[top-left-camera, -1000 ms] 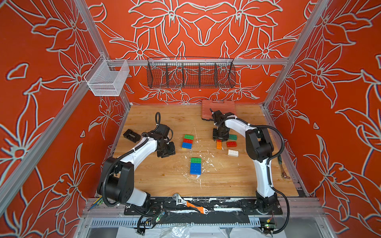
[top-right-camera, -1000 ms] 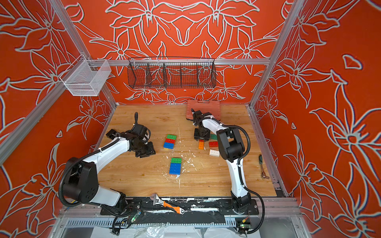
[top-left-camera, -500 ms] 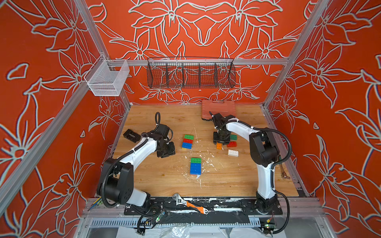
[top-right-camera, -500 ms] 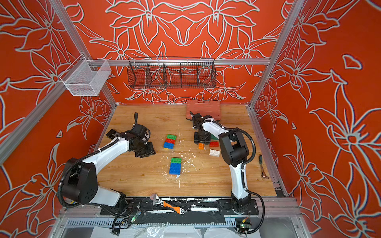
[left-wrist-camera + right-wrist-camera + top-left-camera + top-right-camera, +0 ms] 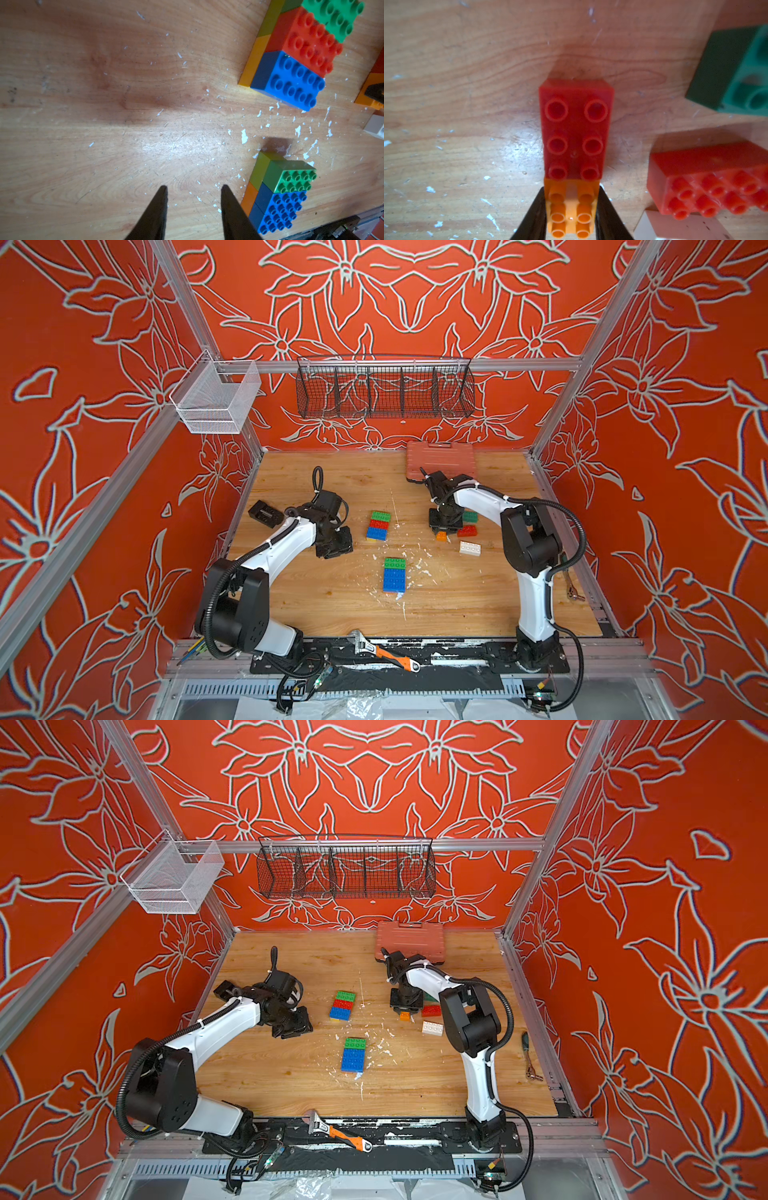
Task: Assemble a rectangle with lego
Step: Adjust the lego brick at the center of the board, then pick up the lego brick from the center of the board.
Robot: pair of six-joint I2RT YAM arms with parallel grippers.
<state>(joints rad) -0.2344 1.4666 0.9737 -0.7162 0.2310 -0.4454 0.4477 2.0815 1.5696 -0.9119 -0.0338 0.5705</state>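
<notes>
The walls (image 5: 415,302) are orange-red with pale flower lines. The worktop (image 5: 332,605) is light brown wood with white flecks. One lego stack (image 5: 378,525) is green, red and blue, and the small brick (image 5: 572,209) is orange.

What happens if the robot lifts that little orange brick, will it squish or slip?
Probably no squishing: the orange brick looks like hard moulded plastic with crisp studs. Its smooth sides might slip a little between the fingers flanking it. It meets a red brick; if joined, that may lift too.
</notes>
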